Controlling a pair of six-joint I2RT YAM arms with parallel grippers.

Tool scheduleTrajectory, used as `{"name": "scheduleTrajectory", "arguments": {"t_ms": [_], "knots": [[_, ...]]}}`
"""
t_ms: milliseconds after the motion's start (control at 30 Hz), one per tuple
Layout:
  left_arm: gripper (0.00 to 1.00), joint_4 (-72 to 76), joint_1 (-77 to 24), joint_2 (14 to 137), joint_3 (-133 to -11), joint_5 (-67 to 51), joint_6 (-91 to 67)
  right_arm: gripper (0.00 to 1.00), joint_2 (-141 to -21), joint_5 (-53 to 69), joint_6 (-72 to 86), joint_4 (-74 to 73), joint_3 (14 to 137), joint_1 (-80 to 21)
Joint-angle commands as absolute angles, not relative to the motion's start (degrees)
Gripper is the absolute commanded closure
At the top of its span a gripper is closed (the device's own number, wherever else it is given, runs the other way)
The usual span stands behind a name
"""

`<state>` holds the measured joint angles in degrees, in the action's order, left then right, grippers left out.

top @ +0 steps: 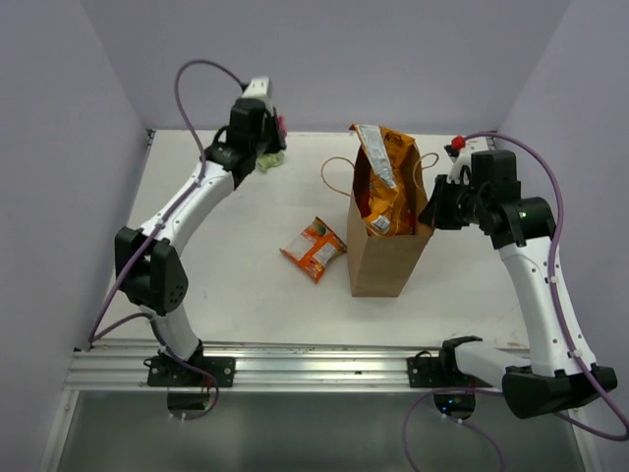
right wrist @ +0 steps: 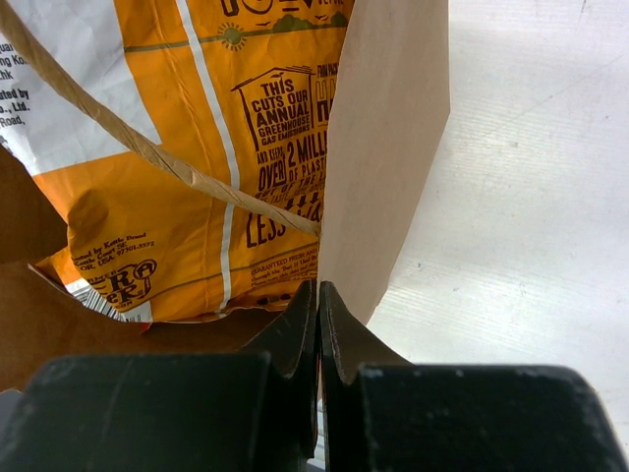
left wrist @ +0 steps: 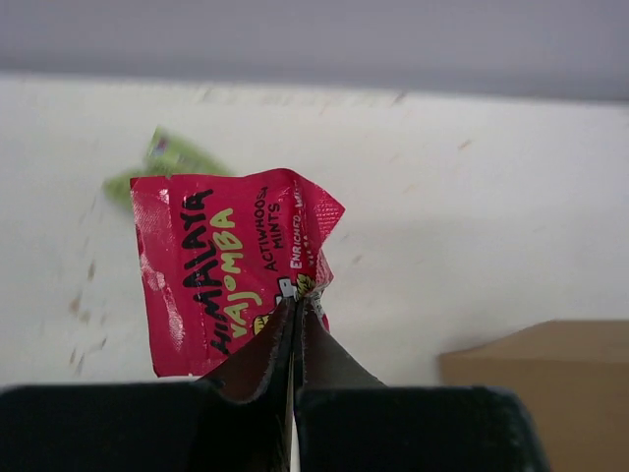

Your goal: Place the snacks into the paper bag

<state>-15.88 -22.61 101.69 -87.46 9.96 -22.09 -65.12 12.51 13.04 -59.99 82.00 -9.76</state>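
The brown paper bag point(top: 385, 261) stands upright mid-table with a large orange bag point(top: 385, 177) sticking out of its top. My right gripper point(top: 433, 210) is shut on the bag's right rim; in the right wrist view the gripper point(right wrist: 318, 287) pinches the bag wall point(right wrist: 385, 147), with the orange bag point(right wrist: 197, 157) inside. My left gripper point(top: 267, 133) is at the far back left, shut on a corner of a small pink packet point(left wrist: 211, 275), held above the table. A green packet point(top: 272, 159) lies below it. A small orange packet point(top: 314, 249) lies left of the bag.
The bag's loop handles point(top: 336, 175) hang out to the left and the right. A small red thing point(top: 457, 145) sits at the back right by the right wrist. Walls close the table at the back and the sides. A metal rail point(top: 314, 369) runs along the near edge.
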Motion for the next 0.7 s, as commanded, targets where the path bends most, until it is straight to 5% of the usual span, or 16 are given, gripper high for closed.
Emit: {"name": "scheduleTrajectory", "arguments": {"t_ms": [0, 200, 667], "knots": [[1.00, -13.61, -25.30, 97.29, -108.14, -3.75, -24.34, 1.00, -64.51, 12.66, 13.18, -58.97, 82.53, -9.93], [1.00, -10.12, -32.86, 102.48, -124.97, -12.90, -27.24, 1.00, -63.99, 12.66, 13.27, -58.80, 81.83, -9.84], [1.00, -17.73, -46.84, 103.09, -105.56, -16.52, -26.37, 1.00, -63.19, 13.71, 12.92, -58.97, 80.95, -9.93]]}}
